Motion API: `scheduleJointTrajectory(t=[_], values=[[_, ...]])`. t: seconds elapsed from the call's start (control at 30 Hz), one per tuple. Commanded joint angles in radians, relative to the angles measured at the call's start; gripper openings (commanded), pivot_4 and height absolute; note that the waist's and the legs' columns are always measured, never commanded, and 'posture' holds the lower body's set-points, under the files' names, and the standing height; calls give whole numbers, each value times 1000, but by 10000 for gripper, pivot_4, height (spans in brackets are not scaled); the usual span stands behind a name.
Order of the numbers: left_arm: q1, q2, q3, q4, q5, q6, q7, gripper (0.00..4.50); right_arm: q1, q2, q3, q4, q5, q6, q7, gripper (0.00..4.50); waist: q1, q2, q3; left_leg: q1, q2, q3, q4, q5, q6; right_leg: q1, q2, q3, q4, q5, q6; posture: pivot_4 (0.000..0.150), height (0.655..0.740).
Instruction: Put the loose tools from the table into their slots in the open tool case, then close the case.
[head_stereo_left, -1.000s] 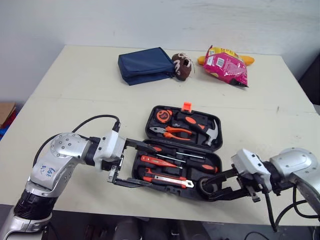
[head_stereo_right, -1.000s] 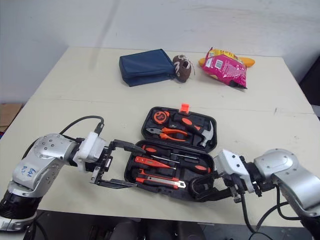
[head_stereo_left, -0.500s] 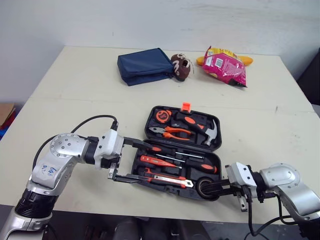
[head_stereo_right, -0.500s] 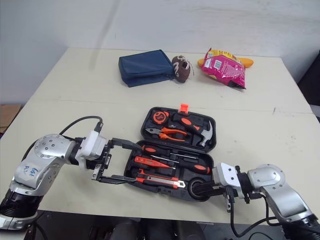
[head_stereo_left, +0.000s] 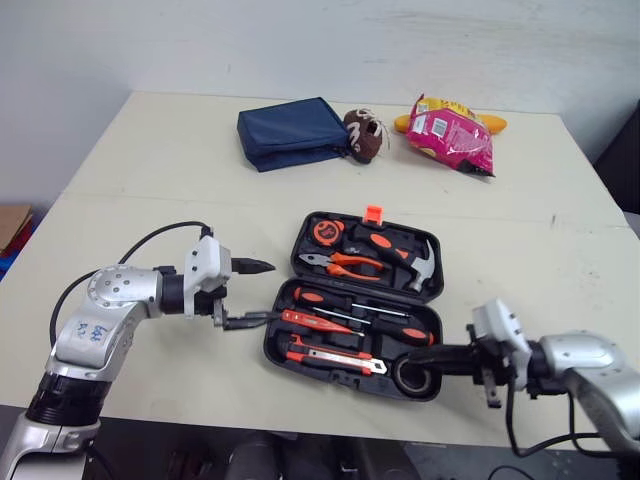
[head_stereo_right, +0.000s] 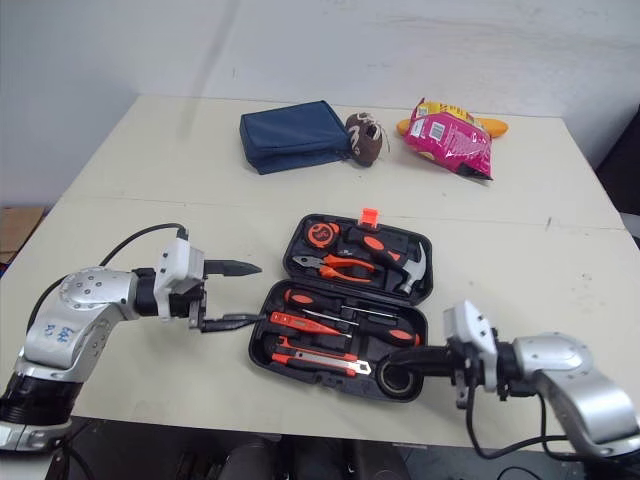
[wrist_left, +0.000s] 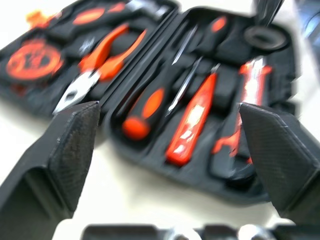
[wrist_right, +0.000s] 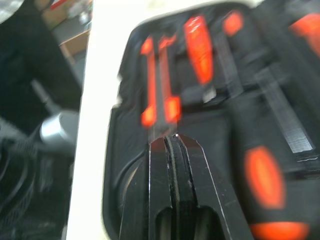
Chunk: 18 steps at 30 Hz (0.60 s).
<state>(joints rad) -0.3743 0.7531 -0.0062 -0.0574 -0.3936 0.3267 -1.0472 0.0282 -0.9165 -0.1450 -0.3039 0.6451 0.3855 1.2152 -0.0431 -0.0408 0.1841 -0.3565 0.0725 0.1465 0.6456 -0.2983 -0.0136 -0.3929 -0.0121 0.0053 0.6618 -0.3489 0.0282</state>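
My right claw (head_stereo_left: 418, 362) is shut and empty over the tape roll (head_stereo_left: 408, 381) at its slot; a tilted roll could block the tool case (head_stereo_left: 271, 342) closing.

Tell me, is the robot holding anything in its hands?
The right hand is shut and empty over the black round roll of tape, in the open black tool case. The left hand is open, holding nothing.

No readable words or numbers; white label (head_stereo_left: 433, 122) on the pink snack bag (head_stereo_left: 460, 140), far beyond the right gripper (head_stereo_left: 407, 364), too small to read.
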Motion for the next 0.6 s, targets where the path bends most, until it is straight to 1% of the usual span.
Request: scheduleJointTrajectory(t=[0.03,0.1,0.2,0.23,0.3,0.4,0.6], values=[[-57,-22,-19,75,58,-4,40,24374,-26,-2,-71,94,-34,-11,-47,0,6,0,0,0,0,0,0,0,0,0,0,0,0,0,0,1500,7400],[-98,-51,-46,138,93,-15,53,16254,-66,5,-49,203,-114,-64,-68,0,10,0,0,0,0,1,0,-1,1,0,0,0,-1,0,0,1500,7400],[-149,-86,-79,220,141,-8,68,2497,-115,10,1,313,-217,-126,-87,0,13,1,0,-2,0,3,1,0,0,-2,0,0,-1,0,0,1500,7400],[-161,-94,-96,246,160,-21,61,629,-131,14,27,339,-250,-152,-84,0,13,1,0,-3,0,3,2,1,-2,-3,0,0,-1,0,0,1500,7400],[-183,-109,-121,291,189,-27,58,629,-161,32,68,371,-292,-173,-89,0,11,1,1,-4,0,4,2,2,-4,-4,0,1,-1,0,0,1500,7400],[-204,-136,-141,324,207,-54,46,629,-195,71,95,381,-310,-170,-105,0,8,3,2,-4,1,5,1,3,-5,-5,1,1,-1,0,0,1500,7400],[-230,-227,-165,365,230,-72,70,629,-254,135,156,386,-359,-177,-128,0,6,4,2,-4,1,5,3,3,-6,-5,1,1,2,0,0,1500,7400]])
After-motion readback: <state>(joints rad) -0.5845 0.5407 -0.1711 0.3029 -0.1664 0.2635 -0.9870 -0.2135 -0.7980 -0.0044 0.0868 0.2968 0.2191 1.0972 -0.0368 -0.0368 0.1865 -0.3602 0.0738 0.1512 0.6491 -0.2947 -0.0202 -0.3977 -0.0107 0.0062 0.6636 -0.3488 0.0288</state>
